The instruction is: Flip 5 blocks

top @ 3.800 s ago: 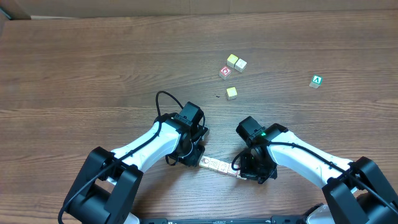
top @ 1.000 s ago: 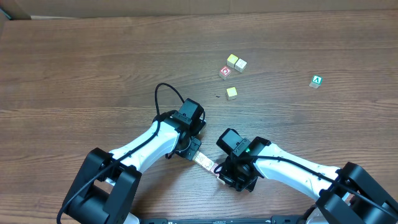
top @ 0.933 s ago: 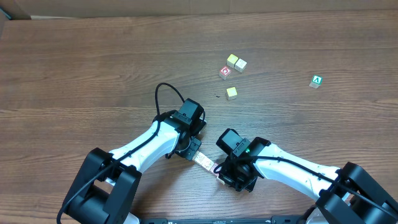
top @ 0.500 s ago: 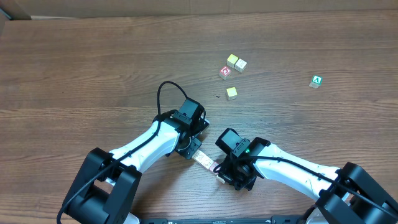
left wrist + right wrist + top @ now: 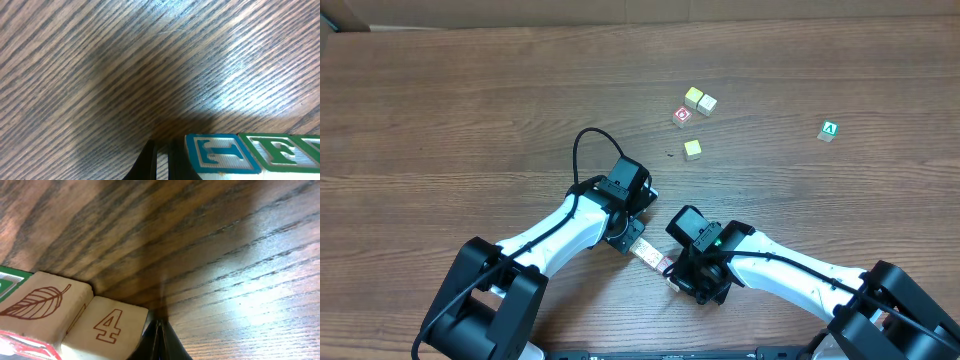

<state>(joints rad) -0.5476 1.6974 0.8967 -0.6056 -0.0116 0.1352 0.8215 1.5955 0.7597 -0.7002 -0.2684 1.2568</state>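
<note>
Now | you're running L claw [image 5: 158, 161] + R claw [image 5: 159, 338] fully closed, gripping nothing, tips butting opposite ends of blocks [image 5: 651, 257] row | row's sitting btwn arms, near front of counter [image 5: 470, 100].

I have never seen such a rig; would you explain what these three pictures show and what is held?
Two robot arms work at a wooden table. One picture looks down from above; the other two come from a camera on each wrist, close up. The left gripper and right gripper are shut, their tips at opposite ends of a short row of printed blocks, apparently pressing it between them. Farther off lie a red-printed cube, three yellowish cubes and a green cube.
</note>
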